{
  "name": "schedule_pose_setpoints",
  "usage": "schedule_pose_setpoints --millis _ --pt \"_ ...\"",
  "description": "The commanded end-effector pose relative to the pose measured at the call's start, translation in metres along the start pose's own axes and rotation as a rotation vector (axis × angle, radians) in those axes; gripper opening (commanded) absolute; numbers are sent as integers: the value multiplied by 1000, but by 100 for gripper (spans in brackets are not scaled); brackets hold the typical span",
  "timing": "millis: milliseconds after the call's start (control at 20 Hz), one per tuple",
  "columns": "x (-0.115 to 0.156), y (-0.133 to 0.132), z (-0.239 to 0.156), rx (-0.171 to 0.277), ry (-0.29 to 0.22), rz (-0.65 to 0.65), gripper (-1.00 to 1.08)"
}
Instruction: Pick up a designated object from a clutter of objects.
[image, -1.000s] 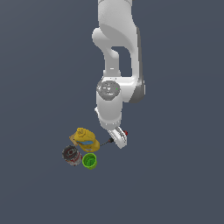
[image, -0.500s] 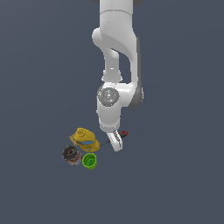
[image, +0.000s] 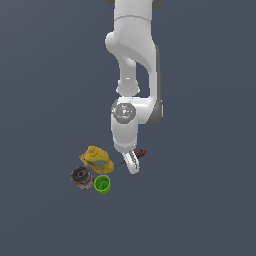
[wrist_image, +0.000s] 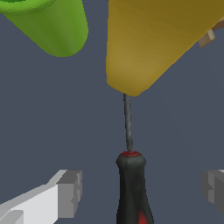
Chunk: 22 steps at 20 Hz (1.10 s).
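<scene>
A: Gripper (wrist_image: 140, 188) state?
B: Spread wide, fingers (wrist_image: 65, 192) either side of screwdriver (wrist_image: 131, 183), no contact.
A: Screwdriver location?
B: Flat on floor under gripper, just off exterior view's right of clutter. Shaft tip reaching under yellow bottle-like item (image: 98, 158).
A: Others?
B: Green cup (image: 102, 184) beside dark can (image: 80, 176), below yellow item.

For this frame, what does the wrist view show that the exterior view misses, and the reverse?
Only the wrist view shows the open fingers either side of the screwdriver's black handle, apart from it, and its thin shaft running up to the yellow item. Only the exterior view shows the dark grey can and the white arm. Both show the screwdriver, yellow item, green cup and gripper.
</scene>
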<state>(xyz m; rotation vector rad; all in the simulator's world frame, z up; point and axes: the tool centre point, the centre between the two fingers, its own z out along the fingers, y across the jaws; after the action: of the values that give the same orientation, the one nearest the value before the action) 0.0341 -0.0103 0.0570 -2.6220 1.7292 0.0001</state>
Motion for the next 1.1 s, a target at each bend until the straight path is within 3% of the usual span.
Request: schedule_pose_setpoints --millis 0,550,600,1050 --pt "0 1 9 -1 0 1 100" --pt "0 1 44 -1 0 5 100" --pt "0 1 44 -1 0 5 -100" --pt "0 1 44 -1 0 5 -100"
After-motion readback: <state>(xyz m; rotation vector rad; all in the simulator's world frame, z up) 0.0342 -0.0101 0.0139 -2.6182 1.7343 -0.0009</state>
